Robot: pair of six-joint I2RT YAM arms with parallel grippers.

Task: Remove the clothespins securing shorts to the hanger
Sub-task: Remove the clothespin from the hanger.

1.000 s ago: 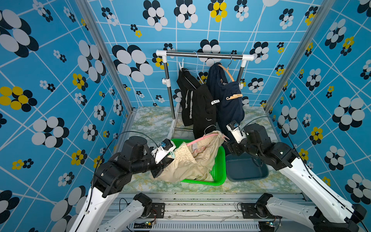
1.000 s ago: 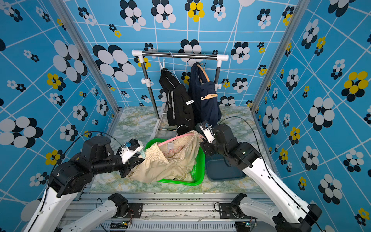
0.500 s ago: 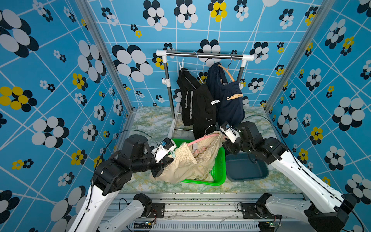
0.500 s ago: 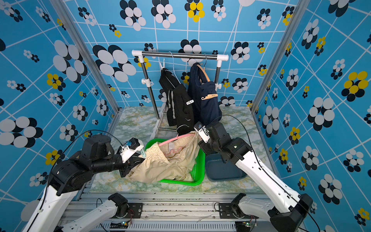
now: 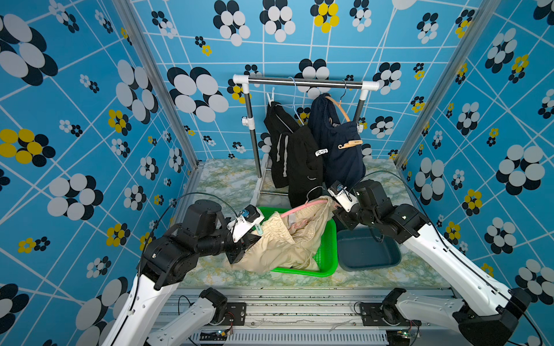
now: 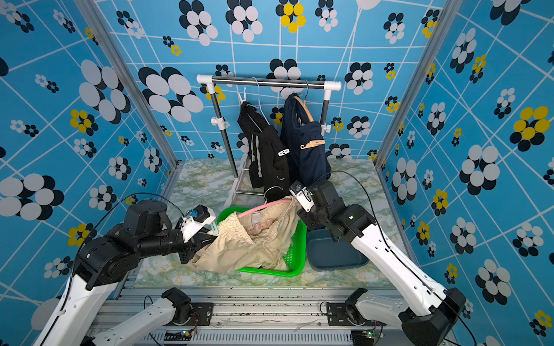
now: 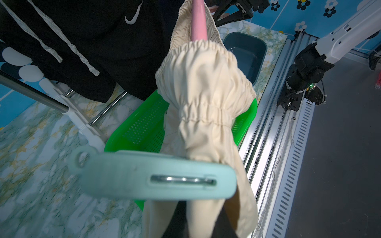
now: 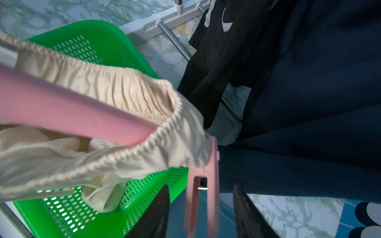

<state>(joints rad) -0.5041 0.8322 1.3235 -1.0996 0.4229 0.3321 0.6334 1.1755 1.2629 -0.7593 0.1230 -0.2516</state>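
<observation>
On the left, the left gripper (image 5: 239, 254) is pinched shut on the beige cloth shorts (image 5: 281, 242), beside a mint-green plastic clothespin (image 7: 152, 177). A pink plastic hanger (image 5: 302, 206) crosses the green plastic basket (image 5: 302, 271). The right gripper (image 8: 201, 191) has moved in, narrowing around a pink plastic clothespin (image 8: 213, 181) (not squeezing yet), ready to pull. Navy cloth shorts (image 5: 344, 158) hang close behind.

A mint clothespin (image 7: 152, 177) sits against beige shorts (image 7: 206, 88) above a green basket (image 7: 142, 127).
</observation>
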